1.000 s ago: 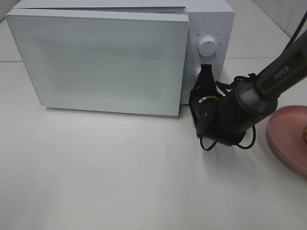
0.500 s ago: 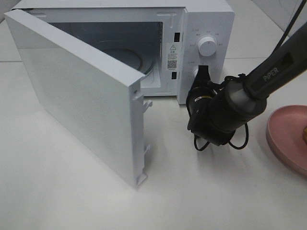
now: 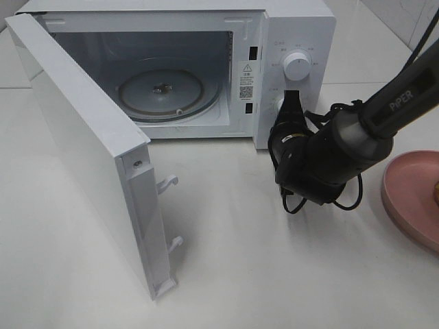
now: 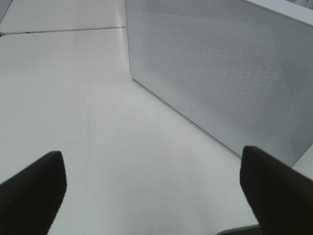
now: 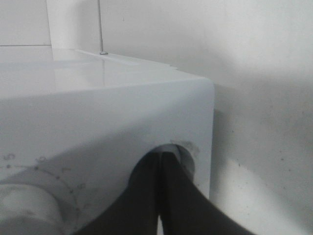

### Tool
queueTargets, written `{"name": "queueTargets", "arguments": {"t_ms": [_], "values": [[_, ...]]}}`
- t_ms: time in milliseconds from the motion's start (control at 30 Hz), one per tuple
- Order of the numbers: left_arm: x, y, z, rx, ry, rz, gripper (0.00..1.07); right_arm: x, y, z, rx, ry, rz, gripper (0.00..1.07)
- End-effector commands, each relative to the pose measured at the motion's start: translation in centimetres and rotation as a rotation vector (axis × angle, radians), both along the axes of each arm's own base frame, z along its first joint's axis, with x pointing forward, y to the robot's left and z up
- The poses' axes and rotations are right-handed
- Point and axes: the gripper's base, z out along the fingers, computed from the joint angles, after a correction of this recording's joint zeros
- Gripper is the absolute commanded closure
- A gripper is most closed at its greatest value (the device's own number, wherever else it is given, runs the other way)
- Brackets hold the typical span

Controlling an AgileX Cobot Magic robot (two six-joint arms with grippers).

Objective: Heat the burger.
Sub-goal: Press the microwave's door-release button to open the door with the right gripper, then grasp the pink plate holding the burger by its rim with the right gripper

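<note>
From the high camera, one white microwave stands on the tabletop with its door swung wide to the left. Inside it lies one round glass turntable. One knob shows on the control panel. Just below this knob is the right pincer, its tips against the panel. One pink plate sits at the right edge of the view, cut by the frame. Over it a small brownish sliver shows at the very border. The burger may be this sliver, but I cannot tell for sure.

In the left wrist view, the left pincer is spread wide and holds nothing, with two dark fingers far apart above the tabletop. In front of it stands the dotted outer face of the door.

In the right wrist view, the right pincer's two fingers are pressed together, gripping nothing. Their tips are at a round recess in the panel. One dial with scale marks is just beside them.
</note>
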Motion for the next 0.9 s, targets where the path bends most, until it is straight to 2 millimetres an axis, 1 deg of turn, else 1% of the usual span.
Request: {"name": "queueTargets", "arguments": {"t_ms": [33, 67, 100, 133, 267, 300, 367, 400, 567, 600, 633, 667, 733, 767, 800, 867, 900], "values": [[-0.2, 0.0, 0.0, -0.003, -0.029, 0.003, 0.18, 1.0, 0.2, 2.9, -0.026, -0.144, 0.064, 1.07], [-0.2, 0.0, 0.0, -0.003, -0.029, 0.003, 0.18, 0.6, 0.2, 2.7, -0.024, -0.098, 0.089, 1.07], [-0.2, 0.0, 0.0, -0.003, -0.029, 0.003, 0.18, 0.6, 0.2, 2.7, -0.024, -0.098, 0.089, 1.07], [-0.2, 0.0, 0.0, -0.003, -0.029, 0.003, 0.18, 0.1, 0.1, 2.4, -0.027, -0.059, 0.107, 1.07], [-0.2, 0.0, 0.0, -0.003, -0.029, 0.003, 0.18, -0.6, -0.1, 2.2, -0.057, -0.014, 0.135, 1.07], [-0.2, 0.0, 0.0, -0.003, -0.029, 0.003, 0.18, -1.1, -0.2, 2.1, -0.067, 0.027, 0.159, 1.07], [-0.2, 0.0, 0.0, -0.003, -0.029, 0.003, 0.18, -1.3, -0.2, 2.1, -0.067, 0.041, 0.167, 1.07], [-0.2, 0.0, 0.0, -0.003, -0.029, 0.003, 0.18, -1.8, -0.3, 2.0, -0.076, 0.079, 0.191, 1.07], [-0.2, 0.0, 0.0, -0.003, -0.029, 0.003, 0.18, -2.7, -0.5, 2.1, -0.09, 0.137, 0.234, 1.07], [-0.2, 0.0, 0.0, -0.003, -0.029, 0.003, 0.18, -3.2, -0.5, 2.5, -0.1, 0.158, 0.262, 1.07], [-0.2, 0.0, 0.0, -0.003, -0.029, 0.003, 0.18, -3.2, -0.5, 2.5, -0.1, 0.158, 0.262, 1.07], [-0.2, 0.0, 0.0, -0.003, -0.029, 0.003, 0.18, -3.8, -0.7, 3.0, -0.122, 0.176, 0.296, 1.07], [-0.2, 0.0, 0.0, -0.003, -0.029, 0.003, 0.18, -4.1, -0.8, 3.1, -0.132, 0.185, 0.31, 1.07], [-0.2, 0.0, 0.0, -0.003, -0.029, 0.003, 0.18, -4.6, -1.0, 3.5, -0.16, 0.204, 0.347, 1.07], [-0.2, 0.0, 0.0, -0.003, -0.029, 0.003, 0.18, -4.6, -1.0, 3.5, -0.16, 0.204, 0.347, 1.07], [-0.2, 0.0, 0.0, -0.003, -0.029, 0.003, 0.18, -5.3, -1.1, 4.6, -0.238, 0.228, 0.451, 1.07], [-0.2, 0.0, 0.0, -0.003, -0.029, 0.003, 0.18, -5.3, -1.1, 4.6, -0.238, 0.228, 0.451, 1.07]]}}
